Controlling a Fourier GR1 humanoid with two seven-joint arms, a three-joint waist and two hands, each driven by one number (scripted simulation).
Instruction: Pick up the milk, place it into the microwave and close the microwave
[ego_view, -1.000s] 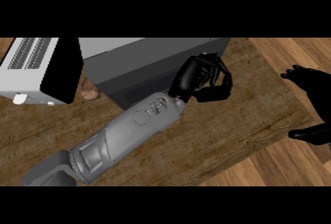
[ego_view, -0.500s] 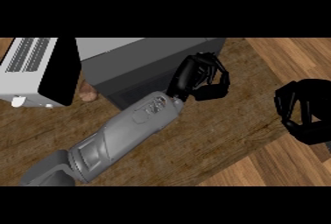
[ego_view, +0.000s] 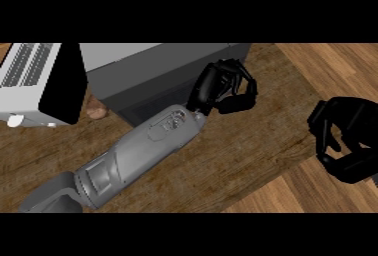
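No milk shows anywhere in the head view. The grey microwave (ego_view: 159, 67) stands at the top middle. My left forearm runs up from the lower left. My left hand (ego_view: 221, 90) hovers by the microwave's right front corner with its fingers curled, and nothing shows between them. My right hand (ego_view: 345, 137) hangs past the counter's right edge, over the floor, with its fingers relaxed and bent and nothing in them.
A white toaster stands at the far left beside the microwave. A small brown thing (ego_view: 96, 112) sits on the wooden counter (ego_view: 244, 145) in front of the microwave. The counter's edge runs diagonally at the lower right.
My right hand has come in from the right edge toward the counter and bent its fingers. My left hand stays curled at the microwave's corner, barely shifted.
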